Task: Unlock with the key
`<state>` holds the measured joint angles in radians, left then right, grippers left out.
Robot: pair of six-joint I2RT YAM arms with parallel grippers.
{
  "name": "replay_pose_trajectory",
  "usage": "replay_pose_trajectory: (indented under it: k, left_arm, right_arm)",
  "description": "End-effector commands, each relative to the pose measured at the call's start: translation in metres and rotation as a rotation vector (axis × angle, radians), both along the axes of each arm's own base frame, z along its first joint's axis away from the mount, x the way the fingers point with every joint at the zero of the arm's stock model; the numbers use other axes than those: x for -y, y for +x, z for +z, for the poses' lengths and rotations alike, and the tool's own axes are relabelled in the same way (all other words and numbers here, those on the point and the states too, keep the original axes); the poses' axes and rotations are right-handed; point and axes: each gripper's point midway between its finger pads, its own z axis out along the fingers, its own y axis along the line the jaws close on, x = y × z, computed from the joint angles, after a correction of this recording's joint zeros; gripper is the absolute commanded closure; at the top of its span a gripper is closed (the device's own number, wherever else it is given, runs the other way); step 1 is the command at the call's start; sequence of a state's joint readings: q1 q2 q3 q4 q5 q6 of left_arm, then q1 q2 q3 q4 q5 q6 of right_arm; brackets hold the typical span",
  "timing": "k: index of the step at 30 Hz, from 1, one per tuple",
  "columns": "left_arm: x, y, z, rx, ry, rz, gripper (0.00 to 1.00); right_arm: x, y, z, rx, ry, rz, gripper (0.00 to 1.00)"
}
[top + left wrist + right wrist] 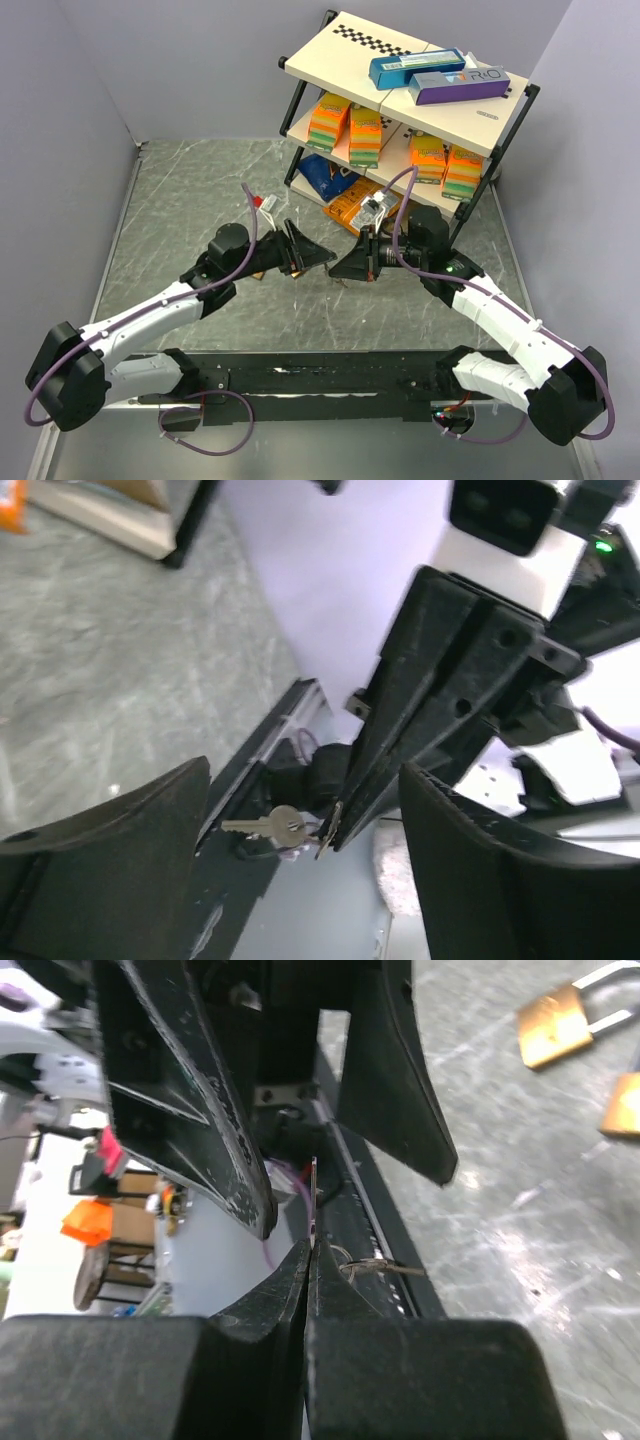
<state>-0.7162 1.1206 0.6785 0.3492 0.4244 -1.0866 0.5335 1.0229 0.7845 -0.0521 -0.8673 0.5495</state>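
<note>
Pinching key [314,1196] edge-on, mostly hidden

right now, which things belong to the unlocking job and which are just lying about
job: small thin silver-grey metal key, pinched in shut right tool; open left tool; brass padlock with silver shackle; second brass padlock

lying about: black-framed cream shelf rack; orange snack boxes; blue box; purple box

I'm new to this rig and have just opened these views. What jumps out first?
Above the table, the right gripper is shut on the key, held edge-on. The left gripper stands open facing it, tip to tip. Next come two brass padlocks lying on the marbled surface, upper right in the right wrist view, and the shelf of bright boxes in the far right corner.
</note>
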Motion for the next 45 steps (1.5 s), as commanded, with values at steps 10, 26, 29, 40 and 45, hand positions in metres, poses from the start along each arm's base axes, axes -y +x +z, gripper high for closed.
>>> replay_pose_trajectory:
  k: [10,26,29,40,45]
  left_arm:
    - [0.009,-0.034,0.048,0.094,-0.213,-0.096,0.43]
    - [0.005,-0.030,0.046,0.081,-0.199,-0.031,0.62]
    - [0.007,-0.030,0.046,0.080,-0.195,-0.034,0.75]
    - [0.003,-0.029,0.045,0.091,-0.190,-0.002,0.99]
    - [0.004,-0.030,0.044,0.093,-0.185,-0.003,0.99]
  right_arm:
    - [-0.002,-0.009,0.029,0.017,0.144,0.079,1.00]
    - [-0.001,-0.011,0.029,0.007,0.156,0.094,1.00]
    - [-0.001,-0.012,0.028,0.001,0.151,0.096,1.00]
    - [0.000,-0.011,0.028,-0.002,0.142,0.080,0.87]
    - [0.001,-0.010,0.030,0.012,0.139,0.074,0.62]
